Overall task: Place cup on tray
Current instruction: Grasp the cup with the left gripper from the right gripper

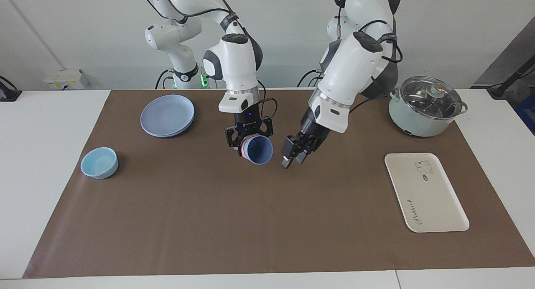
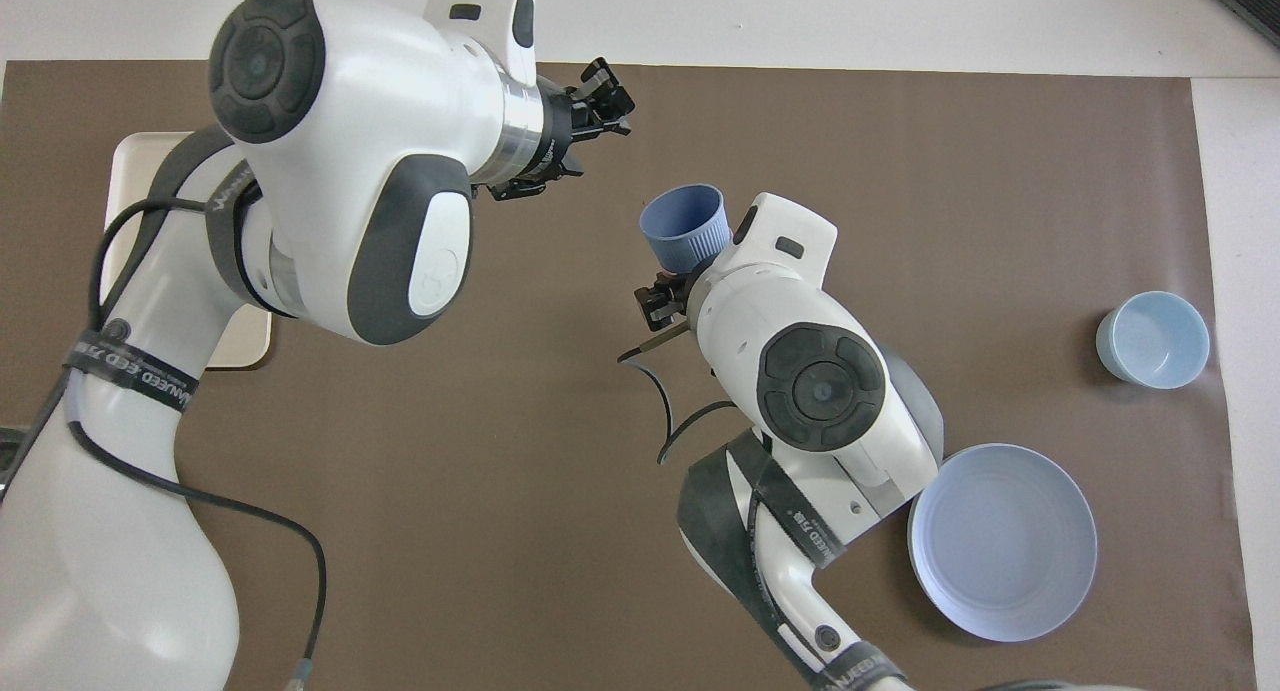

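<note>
The periwinkle cup (image 1: 260,151) (image 2: 685,223) hangs tilted over the middle of the brown mat, its mouth turned away from the robots. A pink tumbler's rim (image 1: 242,145) shows stacked against its base. My right gripper (image 1: 250,141) is shut on this stack. My left gripper (image 1: 292,158) (image 2: 612,89) hovers just beside the cup, toward the left arm's end, fingers apart with nothing between them. The cream tray (image 1: 434,197) with the bear drawing lies flat toward the left arm's end. In the overhead view the left arm covers most of the tray (image 2: 130,156).
A round blue plate (image 1: 167,115) and a light-blue bowl (image 1: 99,162) sit toward the right arm's end. A pale green pot with a glass lid (image 1: 426,109) stands nearer to the robots than the tray.
</note>
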Tool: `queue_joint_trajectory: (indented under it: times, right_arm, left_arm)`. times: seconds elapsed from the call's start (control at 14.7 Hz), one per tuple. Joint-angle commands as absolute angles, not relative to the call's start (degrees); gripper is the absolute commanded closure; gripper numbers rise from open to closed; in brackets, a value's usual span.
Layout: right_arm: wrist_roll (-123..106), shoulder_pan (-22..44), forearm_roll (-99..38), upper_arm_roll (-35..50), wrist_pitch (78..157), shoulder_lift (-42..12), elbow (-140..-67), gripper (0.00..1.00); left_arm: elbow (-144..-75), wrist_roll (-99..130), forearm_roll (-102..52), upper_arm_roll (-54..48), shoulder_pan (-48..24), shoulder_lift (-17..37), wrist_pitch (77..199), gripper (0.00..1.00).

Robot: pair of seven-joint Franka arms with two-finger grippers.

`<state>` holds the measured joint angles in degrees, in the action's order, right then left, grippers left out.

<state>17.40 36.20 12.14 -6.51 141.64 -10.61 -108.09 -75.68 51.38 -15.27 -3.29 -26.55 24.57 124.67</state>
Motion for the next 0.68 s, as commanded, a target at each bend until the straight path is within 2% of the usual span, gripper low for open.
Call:
queue_joint_trajectory:
  times: [0.0, 0.14, 0.34, 0.41, 0.61]
  right_arm:
    - [19.2, 36.7, 15.5, -6.5, 138.1, -11.3, -105.2, 1.00]
    - [19.2, 36.7, 15.6, -6.5, 138.1, -11.4, -105.1, 1.00]
    - [19.1, 36.7, 15.6, -6.5, 138.2, -11.6, -104.9, 1.00]
    - [19.2, 36.7, 15.6, -6.5, 138.3, -11.6, -104.9, 1.00]
    - [19.1, 36.5, 15.6, -6.5, 138.5, -11.8, -104.9, 1.00]
  left_arm:
    - [-78.0, 49.1, -16.2, -2.8, -28.0, 23.9, 123.0, 0.42]
    - [-78.9, 44.2, -16.4, -3.3, -28.0, 23.3, 117.9, 0.41]
    - [-79.6, 43.7, -18.6, -4.7, -27.9, 23.1, 117.6, 0.42]
    - [-79.6, 43.6, -20.1, -4.7, -28.0, 23.1, 117.6, 0.44]
    - [-79.5, 43.4, -23.3, -4.7, -28.0, 23.1, 117.6, 0.63]
